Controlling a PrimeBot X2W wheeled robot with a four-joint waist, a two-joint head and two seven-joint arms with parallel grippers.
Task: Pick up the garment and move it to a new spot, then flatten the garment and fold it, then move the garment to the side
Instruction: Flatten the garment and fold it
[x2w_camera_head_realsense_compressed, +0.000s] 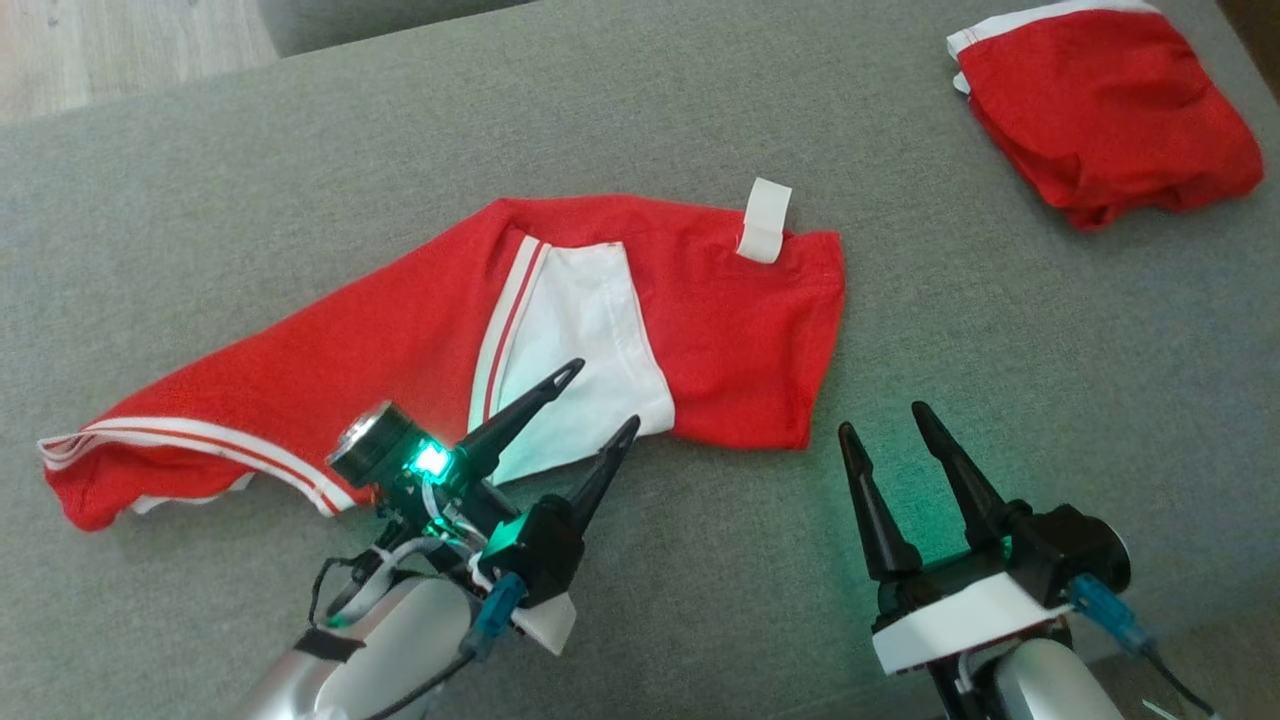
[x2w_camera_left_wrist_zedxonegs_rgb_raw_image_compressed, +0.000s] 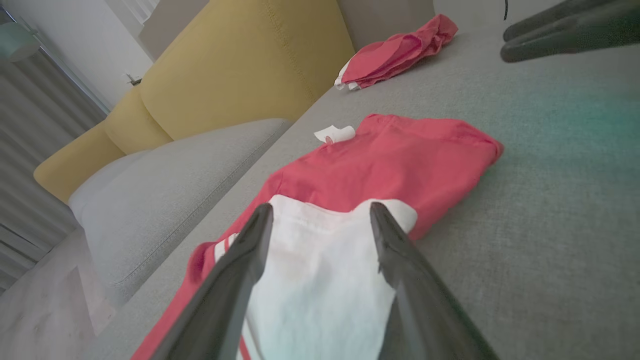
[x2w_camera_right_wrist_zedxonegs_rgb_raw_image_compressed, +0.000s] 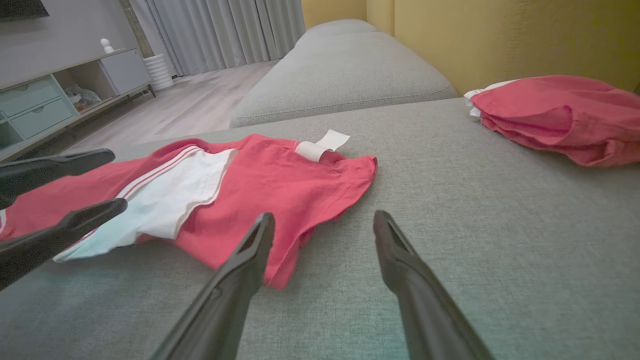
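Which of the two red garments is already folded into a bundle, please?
The far-right garment; the middle garment lies spread out, white panel showing.

- The garment (x2w_camera_head_realsense_compressed: 380, 330), mid-frame, is matt red cloth with a fine mesh; its white panel (x2w_camera_head_realsense_compressed: 580, 330) is smoother cloth.
- The tag (x2w_camera_head_realsense_compressed: 765, 220) is white, cloth or paper, I cannot tell.
- The sofa cushion (x2w_camera_head_realsense_compressed: 1000, 330) is a coarse grey weave, matt.
- My jaws are dark matt plastic; my left forearm (x2w_camera_head_realsense_compressed: 400, 640) is glossy silver.
- The floor (x2w_camera_head_realsense_compressed: 120, 50), upper left, is pale wood.

Left gripper (x2w_camera_left_wrist_zedxonegs_rgb_raw_image_compressed: 321, 207) spread over red garment (x2w_camera_left_wrist_zedxonegs_rgb_raw_image_compressed: 400, 160), contact unclear; second garment (x2w_camera_left_wrist_zedxonegs_rgb_raw_image_compressed: 400, 50) beyond.
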